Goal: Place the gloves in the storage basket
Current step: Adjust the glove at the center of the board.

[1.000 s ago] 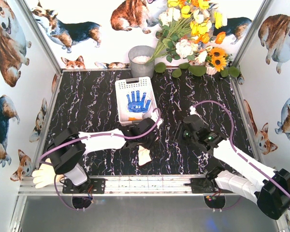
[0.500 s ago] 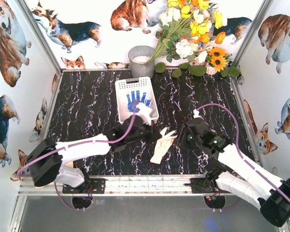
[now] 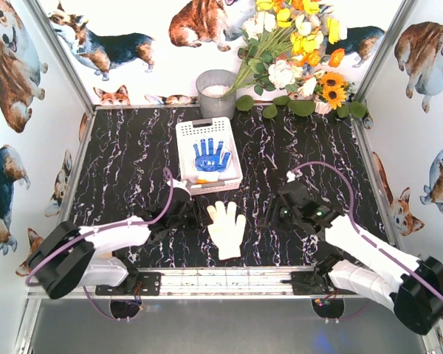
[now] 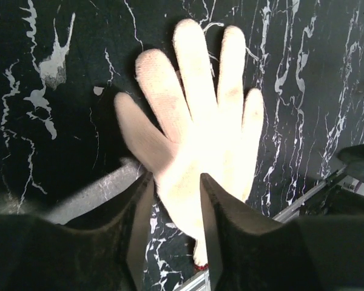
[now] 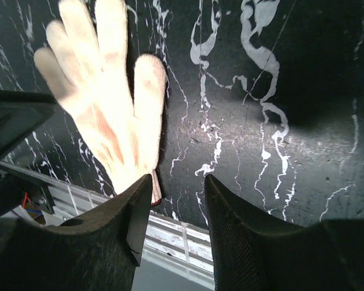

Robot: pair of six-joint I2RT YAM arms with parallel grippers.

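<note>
Storage basket (image 3: 186, 140): one, white.
Gloves: two in view. One plain white glove (image 3: 227, 229) lies on the table (image 3: 133, 147). One blue-dotted glove (image 3: 211, 155) lies in the Storage basket.
Orange patch (image 3: 204, 179): one, at the near end of the Storage basket; kind cannot be told.
Bucket (image 3: 215, 94): one, grey, at the far edge.
Flower bunch (image 3: 295, 51): one, at the far right corner.
Arms: two, left arm (image 3: 118, 236) and right arm (image 3: 362, 243), one set of jaws each.

Robot test cell — corgi-print walls (image 3: 15, 110), aluminium frame (image 3: 229, 283)

Glove (image 3: 227, 228) white knit cloth, matt; table (image 3: 133, 162) glossy black marble-look; basket (image 3: 204, 125) perforated plastic.
</note>
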